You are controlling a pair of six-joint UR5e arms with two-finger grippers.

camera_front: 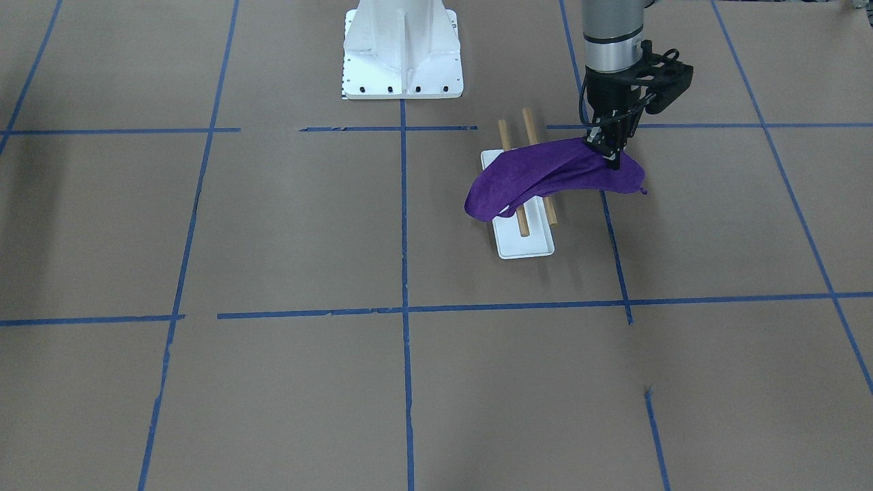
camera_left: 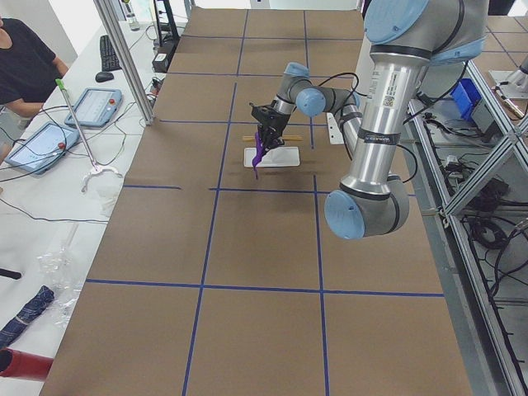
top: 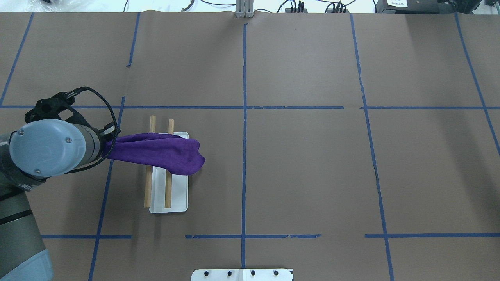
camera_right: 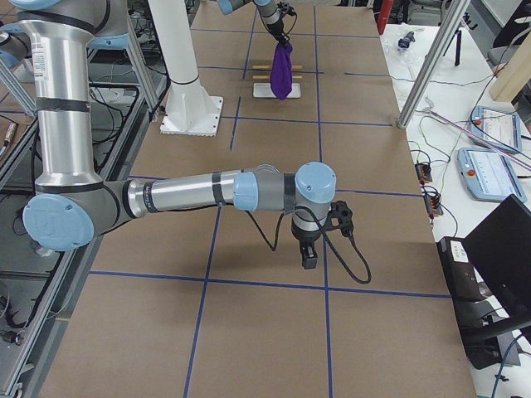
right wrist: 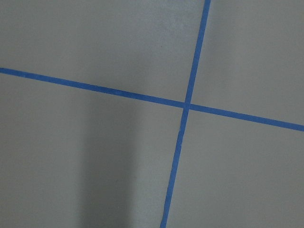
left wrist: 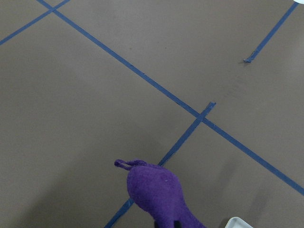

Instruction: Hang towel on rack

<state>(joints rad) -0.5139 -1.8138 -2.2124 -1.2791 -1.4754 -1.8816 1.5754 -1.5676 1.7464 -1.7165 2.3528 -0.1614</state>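
"Exterior front-facing view: what sits closest to the left gripper (camera_front: 612, 155)?"

"The towel (camera_front: 545, 176). The fingers point down and are pinched on one end of the purple cloth. A small loop (camera_front: 642, 191) of it pokes out just past them, on the side away from the rack (camera_front: 525, 244)."

"And going outward from there?"

"The cloth runs sideways from the gripper, toward the robot's right, and crosses over both wooden dowels (camera_front: 508, 136). The nearer dowel is just beside the gripper. The free end hangs down beyond the farther dowel, above the white base (top: 177, 197). I cannot tell whether it touches that base."

"What does the left wrist camera add?"

"Only what lies under the fingers: the bunched end of the towel, then brown paper (left wrist: 95, 95) crossed by blue tape (left wrist: 156, 83), and a corner of the white base at the bottom edge."

"Farther still?"

"The big white pedestal (camera_front: 402, 54), well apart from the gripper on the robot's side of the table. Farthest of all is the right gripper (camera_right: 309, 259), well apart toward the table's other end, pointing down over bare paper near a tape crossing (right wrist: 187, 105). It shows only in the exterior right view, so I cannot tell whether its fingers are spread or together."
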